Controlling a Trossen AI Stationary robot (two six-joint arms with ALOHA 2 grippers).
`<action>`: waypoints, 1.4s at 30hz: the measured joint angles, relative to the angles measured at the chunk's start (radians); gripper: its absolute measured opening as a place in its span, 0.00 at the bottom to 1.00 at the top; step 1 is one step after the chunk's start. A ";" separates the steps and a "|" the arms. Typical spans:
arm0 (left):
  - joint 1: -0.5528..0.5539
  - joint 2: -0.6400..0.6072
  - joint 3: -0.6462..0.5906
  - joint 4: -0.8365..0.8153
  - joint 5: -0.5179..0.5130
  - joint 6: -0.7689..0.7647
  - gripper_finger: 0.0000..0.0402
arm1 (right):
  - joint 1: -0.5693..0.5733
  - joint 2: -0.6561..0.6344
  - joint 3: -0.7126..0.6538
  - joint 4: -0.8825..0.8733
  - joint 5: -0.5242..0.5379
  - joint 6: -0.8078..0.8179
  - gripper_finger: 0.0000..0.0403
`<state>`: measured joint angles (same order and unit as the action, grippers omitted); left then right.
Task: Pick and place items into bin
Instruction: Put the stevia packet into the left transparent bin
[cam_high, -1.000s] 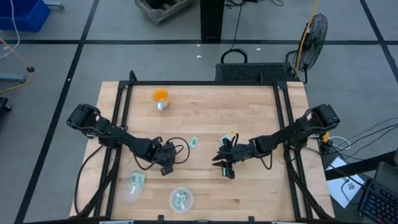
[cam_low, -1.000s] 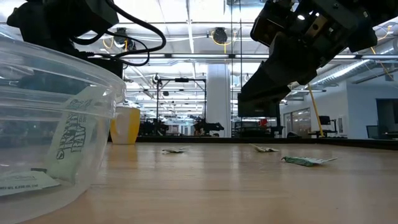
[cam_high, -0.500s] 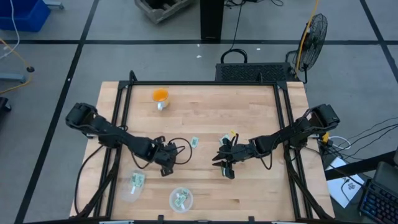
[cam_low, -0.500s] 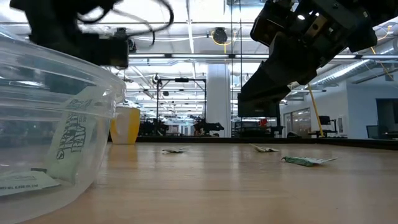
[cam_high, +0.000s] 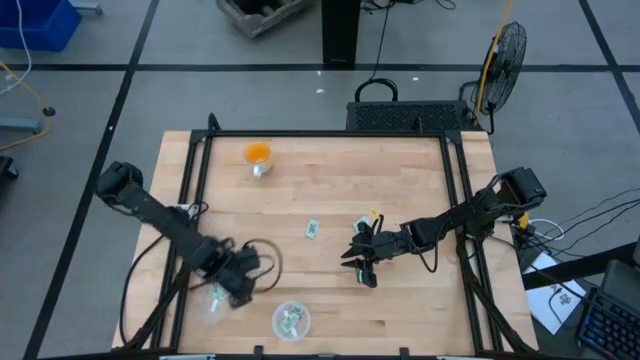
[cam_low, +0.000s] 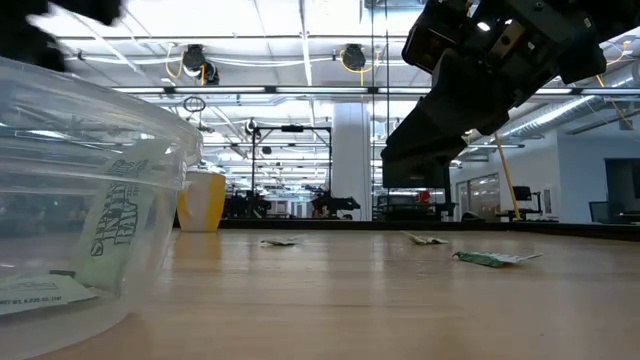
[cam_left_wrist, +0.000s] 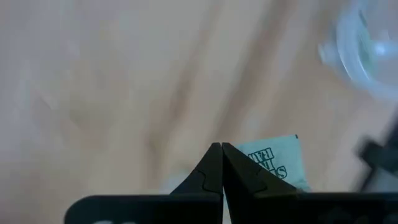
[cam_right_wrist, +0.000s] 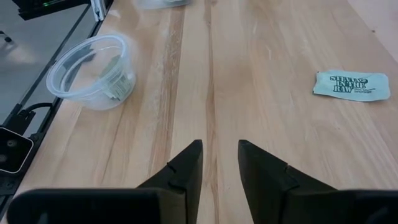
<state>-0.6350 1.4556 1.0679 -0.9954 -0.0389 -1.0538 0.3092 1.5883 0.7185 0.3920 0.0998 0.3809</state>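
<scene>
Wood table (cam_high: 330, 190), left gripper (cam_high: 232, 285) near front edge

On the bench (cam_high: 330, 185), two bins sit along the near edge: one (cam_high: 291, 320) at mid-edge, another (cam_high: 213, 300) nearer the left corner, under the left gripper (cam_high: 237, 283). One packet (cam_high: 312, 229) lies mid-bench, left of the right gripper (cam_high: 360, 262). A mug stands near the far-left corner.

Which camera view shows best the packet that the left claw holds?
The left wrist view: the packet sits pinched in the shut left claw, its print readable. From the high view the left arm hides it; the low view does not show it.
</scene>
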 joint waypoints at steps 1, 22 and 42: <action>-0.039 0.000 0.000 0.001 0.015 -0.059 0.01 | 0.000 0.000 0.000 0.000 0.000 0.000 0.24; -0.460 0.011 -0.173 0.003 0.006 -0.669 0.01 | 0.000 0.000 0.000 0.000 0.002 0.044 0.24; -0.460 0.011 -0.222 0.059 0.012 -0.749 0.15 | 0.000 0.000 0.000 0.000 0.003 0.042 0.24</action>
<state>-1.0946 1.4666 0.8455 -0.9363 -0.0273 -1.8032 0.3092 1.5887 0.7185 0.3920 0.1028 0.4225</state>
